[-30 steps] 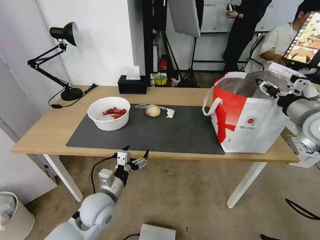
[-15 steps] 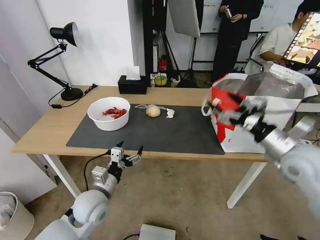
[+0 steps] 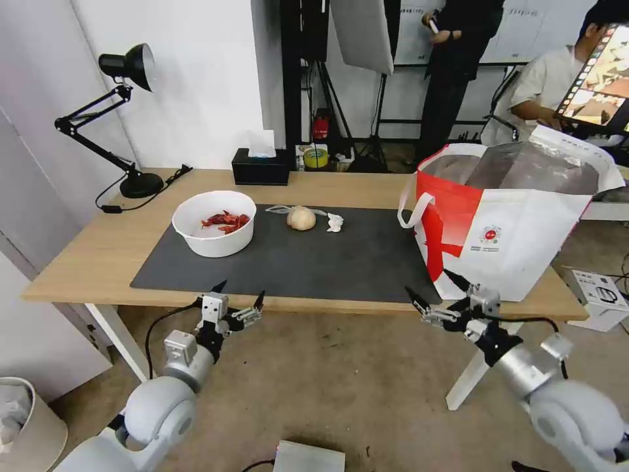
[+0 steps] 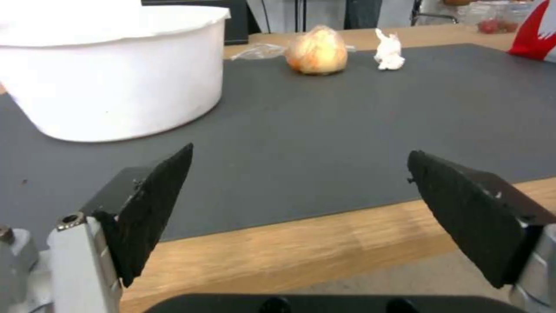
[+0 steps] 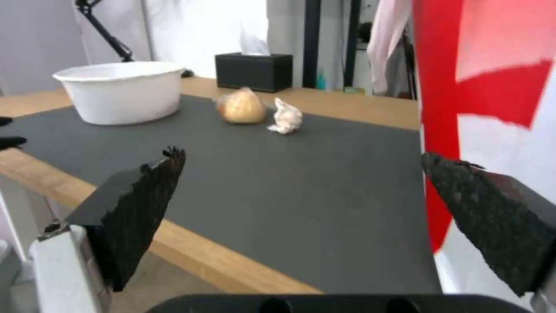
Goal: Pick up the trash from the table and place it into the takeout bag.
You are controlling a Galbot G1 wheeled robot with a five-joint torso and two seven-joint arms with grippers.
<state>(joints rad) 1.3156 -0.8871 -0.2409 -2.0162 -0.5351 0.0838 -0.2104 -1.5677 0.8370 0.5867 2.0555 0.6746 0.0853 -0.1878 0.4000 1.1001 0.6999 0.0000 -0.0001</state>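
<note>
On the dark grey mat of the table (image 3: 98, 255) stand a white bowl of red shells (image 3: 213, 222) at the left, a beige lump in clear wrap (image 3: 301, 217) and a crumpled white tissue (image 3: 335, 223) in the middle. The takeout bag (image 3: 504, 223), white and red with foil lining, stands open at the table's right end. My left gripper (image 3: 238, 296) hangs open just in front of the front edge, nothing in it. My right gripper (image 3: 432, 292) is open and empty, low beside the bag's front corner. The wrist views show the bowl (image 4: 110, 65), lump (image 5: 240, 106) and tissue (image 5: 286, 117) across the mat.
A black tissue box (image 3: 261, 166) and a black desk lamp (image 3: 124, 118) stand at the table's back. A small white box (image 3: 599, 295) sits on the floor at the right, a pale bin (image 3: 26, 426) at the lower left. People stand behind the table.
My right arm has swung down from above the takeout bag to the table's front edge. The left gripper has moved a little leftward. The trash has not moved.
</note>
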